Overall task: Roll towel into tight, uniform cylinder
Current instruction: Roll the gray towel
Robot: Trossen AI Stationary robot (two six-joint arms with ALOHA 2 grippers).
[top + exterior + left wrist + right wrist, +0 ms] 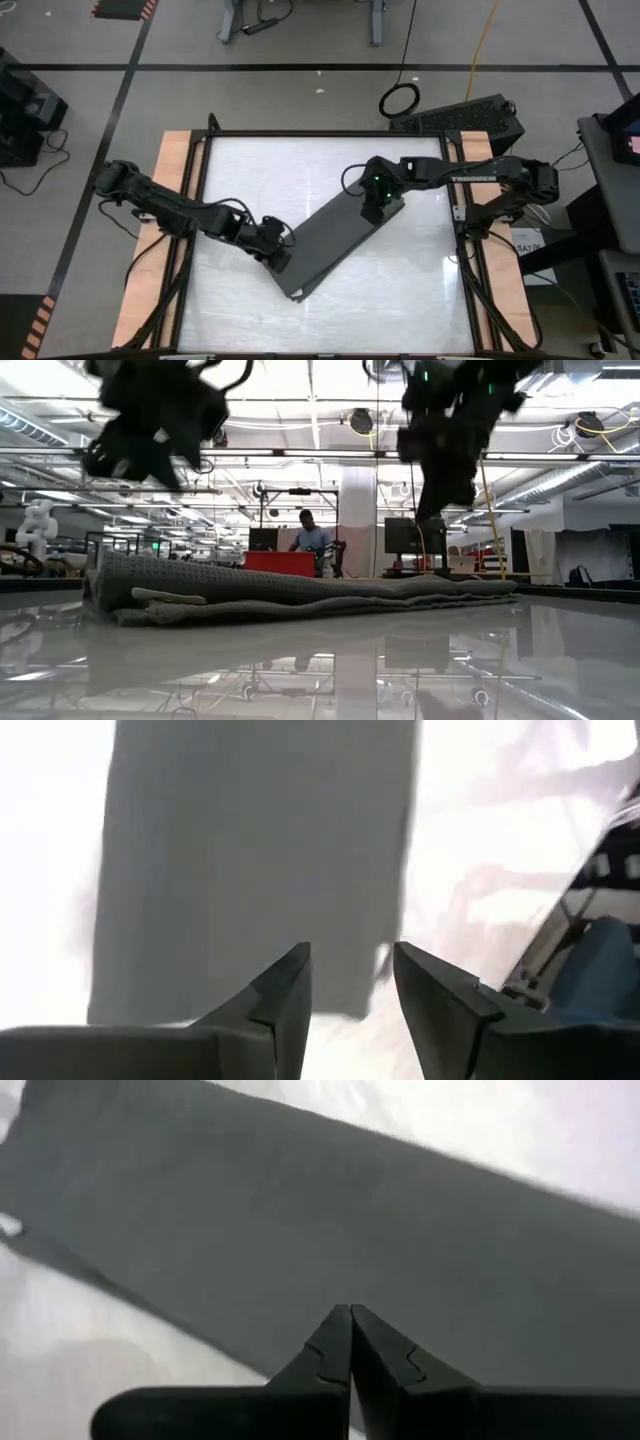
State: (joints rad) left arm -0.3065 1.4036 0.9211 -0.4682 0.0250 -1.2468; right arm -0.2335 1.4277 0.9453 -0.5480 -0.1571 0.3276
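A: What is the surface like?
B: A glossy white tabletop (pixel 400 290) in a dark frame with pale wooden strips down its left and right sides. It mirrors the ceiling lights in the low view.

A: And the room?
B: A big open workshop, grey floor marked with dark tape lines. In the low view a person (pixel 312 540) sits far back behind something red. From above, a black case (pixel 470 115) and a coiled cable (pixel 400 98) lie on the floor past the far edge.

A: Where is the towel?
B: The towel (pixel 335 240) lies folded into a long flat strip mid-tabletop, running slantwise from near-left to far-right. In the low view it shows as a low layered band (pixel 300 598).

A: The pincers?
B: The left pincer (pixel 280 258) is at the strip's near-left end, beside its long left edge, and the low view shows it lifted off the tabletop. In its wrist view the fingers (pixel 285 995) stand narrowly apart with nothing between them, the cloth beyond. The right pincer (pixel 376 208) is over the far-right end; its fingers (pixel 335 1345) are pressed together, empty, tips above the cloth.

A: Anything in the way?
B: Only the arms, which hide parts of the strip's two ends from above.
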